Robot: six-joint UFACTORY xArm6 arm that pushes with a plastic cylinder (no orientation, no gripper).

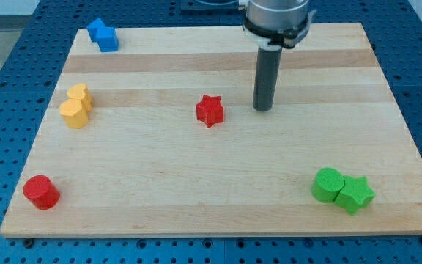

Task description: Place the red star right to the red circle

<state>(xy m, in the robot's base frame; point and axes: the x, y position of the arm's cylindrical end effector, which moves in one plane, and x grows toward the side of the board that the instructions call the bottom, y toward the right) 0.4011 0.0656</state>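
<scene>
The red star (209, 111) lies near the middle of the wooden board (218, 191). The red circle (41, 192) sits at the view's bottom left corner of the board. My tip (262, 109) rests on the board to the view's right of the red star, with a gap of about a block's width between them. The rod stands upright, coming down from the arm at the view's top.
A blue block (102, 34) sits at the top left. Two yellow blocks (76, 106) touch each other at the left edge. A green circle (327, 185) and a green star (354, 194) touch at the bottom right.
</scene>
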